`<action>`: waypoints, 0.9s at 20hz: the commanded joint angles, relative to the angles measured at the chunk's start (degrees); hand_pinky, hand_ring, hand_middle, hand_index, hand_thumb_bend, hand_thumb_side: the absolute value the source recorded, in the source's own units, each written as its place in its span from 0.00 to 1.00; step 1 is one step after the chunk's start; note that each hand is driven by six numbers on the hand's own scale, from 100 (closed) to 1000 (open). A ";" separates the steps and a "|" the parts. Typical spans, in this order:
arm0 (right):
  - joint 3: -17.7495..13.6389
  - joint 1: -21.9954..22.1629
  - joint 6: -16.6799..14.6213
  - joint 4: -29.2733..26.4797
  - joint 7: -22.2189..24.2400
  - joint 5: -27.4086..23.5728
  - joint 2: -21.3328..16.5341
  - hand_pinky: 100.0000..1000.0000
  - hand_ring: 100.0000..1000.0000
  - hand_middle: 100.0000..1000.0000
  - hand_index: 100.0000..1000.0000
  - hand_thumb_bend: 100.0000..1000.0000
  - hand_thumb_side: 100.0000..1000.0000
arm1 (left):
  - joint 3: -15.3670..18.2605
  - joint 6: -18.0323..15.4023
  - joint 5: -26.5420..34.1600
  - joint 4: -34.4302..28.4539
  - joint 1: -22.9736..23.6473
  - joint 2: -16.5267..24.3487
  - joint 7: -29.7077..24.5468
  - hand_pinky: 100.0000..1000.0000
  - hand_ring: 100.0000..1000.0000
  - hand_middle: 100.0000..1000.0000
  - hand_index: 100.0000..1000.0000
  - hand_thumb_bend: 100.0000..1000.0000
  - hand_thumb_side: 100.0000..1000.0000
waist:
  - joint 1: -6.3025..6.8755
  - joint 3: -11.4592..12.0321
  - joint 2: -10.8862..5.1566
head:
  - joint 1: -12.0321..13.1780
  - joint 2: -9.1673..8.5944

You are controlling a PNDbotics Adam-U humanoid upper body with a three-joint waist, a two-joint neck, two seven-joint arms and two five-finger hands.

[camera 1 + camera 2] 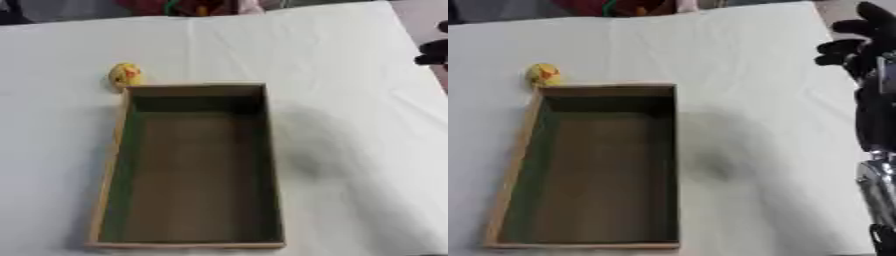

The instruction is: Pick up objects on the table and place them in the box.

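A long wooden box [111, 165] with a brown floor and dark inner walls lies on the white table, with nothing inside it. A small yellow object with orange-red marks [125, 75] rests on the cloth just beyond the box's far left corner, close to its rim. My right hand [859, 42] is black and hangs above the table's far right side, fingers spread with nothing in them; its forearm runs down the right edge of the right eye view. It is far from both the box and the yellow object. The left hand does not show.
White cloth [350, 100] covers the table, with broad bare stretches right of the box and beyond it. Colourful items [188, 7] lie past the far edge. The table's right edge runs near my right hand.
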 commanded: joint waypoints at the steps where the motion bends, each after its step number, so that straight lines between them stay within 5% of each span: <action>1: -0.06 -0.56 -0.23 -1.14 0.28 0.59 -1.91 0.57 0.59 0.66 0.86 0.00 0.79 | -0.29 -0.42 -2.51 2.43 -2.76 3.18 -5.19 0.42 0.47 0.57 0.87 0.05 0.61 | -0.13 0.20 -1.08 | 0.53 -0.54; 4: 0.19 -0.62 0.34 -1.14 0.62 0.64 -1.63 0.57 0.59 0.66 0.86 0.00 0.79 | -1.50 -1.10 -3.71 5.90 -6.58 3.42 -8.82 0.42 0.49 0.58 0.88 0.13 0.69 | -0.16 0.36 -1.17 | 0.21 -0.84; 8: 0.38 -0.92 0.77 -1.14 0.57 0.33 -1.36 0.57 0.59 0.67 0.86 0.00 0.79 | -4.45 -1.95 -7.75 11.48 -11.57 4.06 -12.81 0.42 0.50 0.62 0.88 0.17 0.68 | -0.08 -0.11 -1.24 | 0.03 -1.11; 13: 0.71 -1.12 1.40 -1.14 1.14 0.35 -0.98 0.57 0.60 0.66 0.86 0.00 0.80 | -7.82 -6.04 -10.24 18.00 -16.79 1.91 -17.25 0.43 0.52 0.60 0.85 0.32 0.87 | 0.17 -1.03 -1.34 | 0.43 -1.14; 18: 0.80 -1.27 1.69 -1.14 1.65 0.23 -0.52 0.57 0.59 0.66 0.86 0.00 0.80 | -10.66 -9.56 -14.00 23.53 -20.62 -1.00 -23.20 0.45 0.55 0.61 0.86 0.29 0.89 | 0.41 -2.36 -1.35 | 1.05 -1.11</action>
